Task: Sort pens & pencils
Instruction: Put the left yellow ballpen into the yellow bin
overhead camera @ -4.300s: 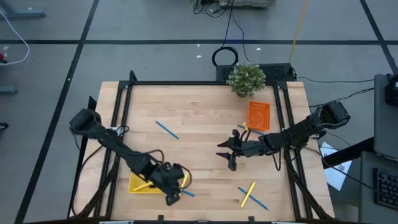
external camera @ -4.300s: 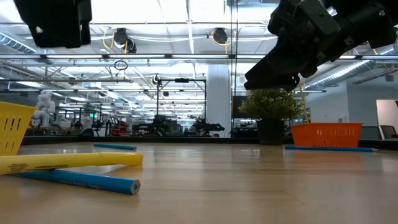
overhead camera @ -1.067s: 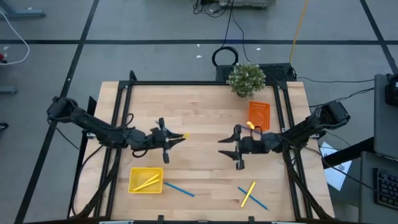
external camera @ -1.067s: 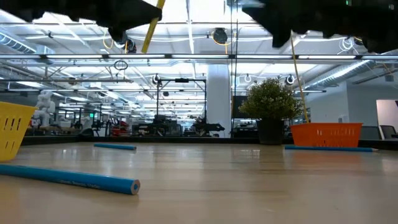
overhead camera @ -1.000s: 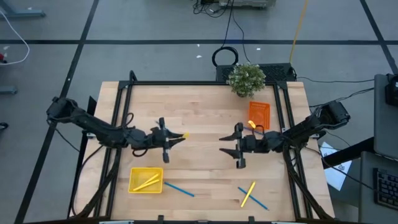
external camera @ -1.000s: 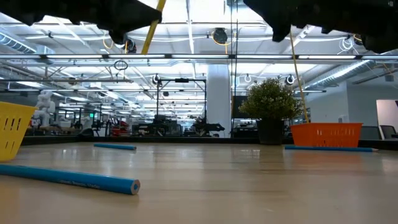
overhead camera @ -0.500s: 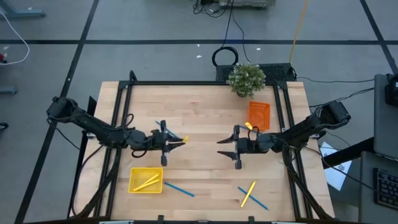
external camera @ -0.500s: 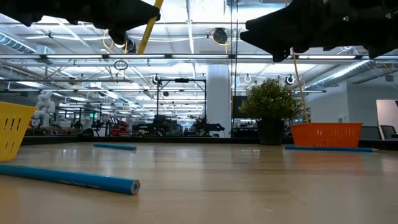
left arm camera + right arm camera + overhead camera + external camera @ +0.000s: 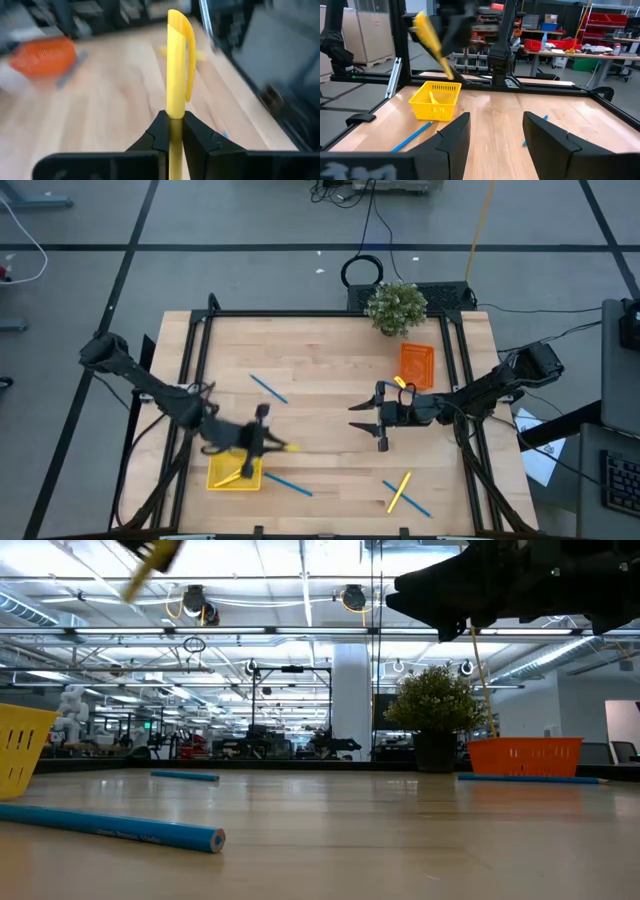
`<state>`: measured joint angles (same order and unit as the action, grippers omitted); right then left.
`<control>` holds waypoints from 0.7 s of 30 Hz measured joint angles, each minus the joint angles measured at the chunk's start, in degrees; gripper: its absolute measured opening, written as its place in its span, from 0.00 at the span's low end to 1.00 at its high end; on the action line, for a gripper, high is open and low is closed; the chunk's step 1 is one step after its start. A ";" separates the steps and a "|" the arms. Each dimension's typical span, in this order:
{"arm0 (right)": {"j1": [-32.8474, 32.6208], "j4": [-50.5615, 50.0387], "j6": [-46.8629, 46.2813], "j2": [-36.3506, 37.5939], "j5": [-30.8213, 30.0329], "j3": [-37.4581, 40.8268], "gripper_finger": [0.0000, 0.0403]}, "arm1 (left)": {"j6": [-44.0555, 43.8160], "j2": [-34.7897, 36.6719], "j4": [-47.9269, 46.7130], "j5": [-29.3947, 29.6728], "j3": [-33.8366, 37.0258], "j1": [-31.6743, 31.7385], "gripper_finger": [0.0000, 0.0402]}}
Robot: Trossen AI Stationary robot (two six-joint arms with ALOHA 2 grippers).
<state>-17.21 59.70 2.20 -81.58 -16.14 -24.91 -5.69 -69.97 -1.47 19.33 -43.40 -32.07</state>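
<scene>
The left gripper (image 9: pixel 170 131) pinches a light, stiff yellow pen (image 9: pixel 176 70) mid-shaft above the yellow tray (image 9: pixel 222 476); the right gripper (image 9: pixel 492 131) waits spread.

Left claw (image 9: pixel 262 443) above near-left tray (image 9: pixel 222 477), right claw (image 9: pixel 378 421) mid-table, far-right tray (image 9: pixel 416 365) before plant (image 9: pixel 396 306)

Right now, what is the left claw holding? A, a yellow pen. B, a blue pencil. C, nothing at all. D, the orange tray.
A. The left wrist view shows the left claw shut on a yellow pen, clip visible along its side, and the high view places that claw just above the yellow tray.
</scene>
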 joint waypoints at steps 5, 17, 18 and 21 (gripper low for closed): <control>0.00 -0.08 -0.02 0.00 -0.02 0.00 0.42 | -13.63 -4.05 -20.32 2.72 -10.61 -9.65 0.07; 0.00 -0.24 -0.85 0.00 -0.04 -0.02 0.42 | -46.35 -15.45 -42.61 4.33 -13.02 -21.50 0.07; 0.00 -0.24 -1.16 0.00 -0.03 0.00 0.42 | -47.68 -16.07 -44.84 4.02 -13.02 -21.42 0.07; 0.00 -0.26 -1.53 0.00 -0.04 -0.02 0.42 | -48.84 -17.49 -47.93 1.70 -13.02 -20.73 0.08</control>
<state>-17.21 59.44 0.67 -81.58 -16.19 -24.93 -54.53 -87.46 -49.41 21.03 -56.42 -52.80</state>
